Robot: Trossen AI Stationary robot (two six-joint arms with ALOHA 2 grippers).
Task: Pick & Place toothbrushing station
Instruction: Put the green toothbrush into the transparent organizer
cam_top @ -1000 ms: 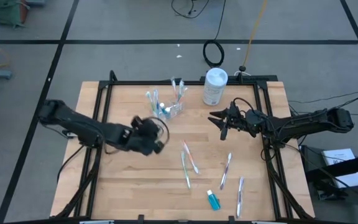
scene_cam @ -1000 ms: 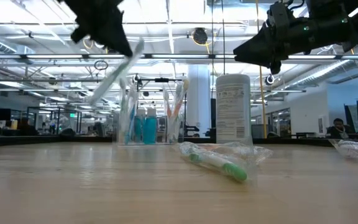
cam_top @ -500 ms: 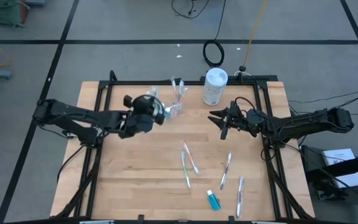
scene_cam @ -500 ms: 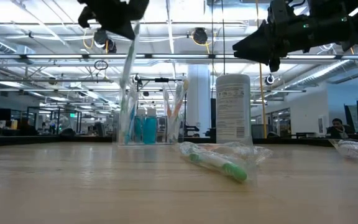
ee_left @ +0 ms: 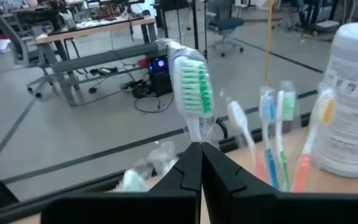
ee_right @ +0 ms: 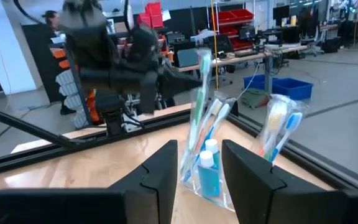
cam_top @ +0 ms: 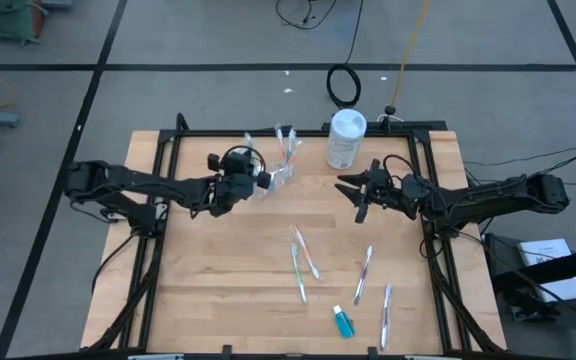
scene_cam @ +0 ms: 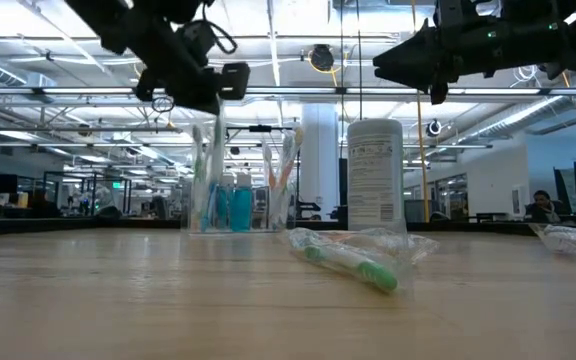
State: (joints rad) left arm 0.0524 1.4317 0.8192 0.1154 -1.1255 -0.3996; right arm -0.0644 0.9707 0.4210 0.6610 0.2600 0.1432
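My left hand is pinching a wrapped toothbrush with green and white bristles, held upright just over the clear cup, which already stands full of brushes and blue tubes near the worktop's far edge, beside the white canister. My right hand hangs spread and empty, off to the canister's near side. The worktop between the cup and the loose toothbrushes lying nearer the front edge is bare wood.

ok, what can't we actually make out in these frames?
- High view: the left gripper covers the clear cup; brush tip's entry hidden.
- Left wrist view: the shut fingers hide the green-bristled toothbrush handle.
- Low view: right gripper seen side-on, finger gap unreadable.
- High view: blue tube label too small.
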